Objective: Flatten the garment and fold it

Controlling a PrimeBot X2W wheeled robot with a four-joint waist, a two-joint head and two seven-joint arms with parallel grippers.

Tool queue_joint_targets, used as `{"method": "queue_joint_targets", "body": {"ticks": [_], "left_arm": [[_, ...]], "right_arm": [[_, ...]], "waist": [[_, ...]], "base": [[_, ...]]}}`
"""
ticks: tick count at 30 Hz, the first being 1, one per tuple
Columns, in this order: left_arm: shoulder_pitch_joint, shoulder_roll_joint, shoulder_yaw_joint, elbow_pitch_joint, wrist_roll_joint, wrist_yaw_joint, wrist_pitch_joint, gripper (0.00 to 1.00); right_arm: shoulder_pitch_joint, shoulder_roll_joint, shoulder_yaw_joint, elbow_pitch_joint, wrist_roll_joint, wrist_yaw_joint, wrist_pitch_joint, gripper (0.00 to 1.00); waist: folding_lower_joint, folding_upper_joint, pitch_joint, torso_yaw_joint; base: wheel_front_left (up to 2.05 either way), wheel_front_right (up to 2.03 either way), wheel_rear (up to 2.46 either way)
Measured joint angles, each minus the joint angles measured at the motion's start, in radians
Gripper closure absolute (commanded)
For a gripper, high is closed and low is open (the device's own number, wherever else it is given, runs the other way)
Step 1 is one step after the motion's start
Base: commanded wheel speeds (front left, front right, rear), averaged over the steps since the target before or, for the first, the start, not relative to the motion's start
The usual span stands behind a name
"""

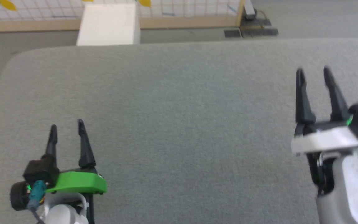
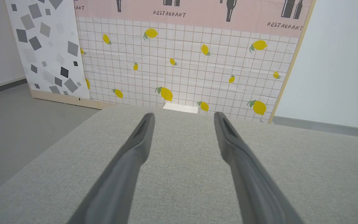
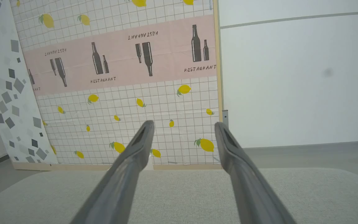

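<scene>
Left gripper (image 1: 66, 124): lower left of the head view, over the near part of the worktop (image 1: 179, 109). Green mounting plate (image 1: 79, 182) at its base, with a black connector and a teal-sleeved cable beside it. Jaws parted, nothing between them; its own wrist view (image 2: 183, 115) shows the same gap with bare grey cloth beneath.

Right gripper (image 1: 313, 70): right side of the head view, farther up the frame than the left one and well apart from it. White mounting plate (image 1: 325, 140) at its base, pale forearm below. Jaws parted and holding nothing; in its wrist view (image 3: 183, 123) they point over the worktop toward the backdrop.

Worktop: grey woven cloth cover, rounded far corners, smooth across its middle.

White box (image 1: 109, 25): just beyond the worktop's far edge, left of centre.

Backdrop panel (image 2: 182, 68): upright behind the box, white grid printed with yellow lemons, a pink band of dark bottles and the word RESTAURANT, pale wood frame.

Side panel (image 2: 42, 46): white with scattered grey squares, left of the lemon panel.

Floor (image 1: 306, 18): grey; a dark base plate (image 1: 253, 29) lies at the panel's right foot.

Wall (image 3: 297, 77): plain white, right of the backdrop.
</scene>
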Motion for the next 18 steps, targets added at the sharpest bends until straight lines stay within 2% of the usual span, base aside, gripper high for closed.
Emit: {"method": "queue_joint_targets", "body": {"ticks": [10, 18], "left_arm": [[0.003, -0.017, -0.061, 0.100, 0.001, 0.001, -0.008, 0.00], [0.023, -0.023, -0.095, 0.140, 0.000, 0.001, -0.013, 0.00]], "right_arm": [[0.194, 0.001, 0.064, -0.002, 0.019, 0.000, -0.008, 0.00], [0.268, 0.001, 0.054, -0.001, 0.041, 0.000, -0.008, 0.00]], "waist": [[0.0000, 0.0000, -0.066, 0.036], [0.0000, 0.0000, -0.071, 0.032]], "base": [[0.00, 0.00, 0.00], [0.00, 0.00, 0.00]]}}
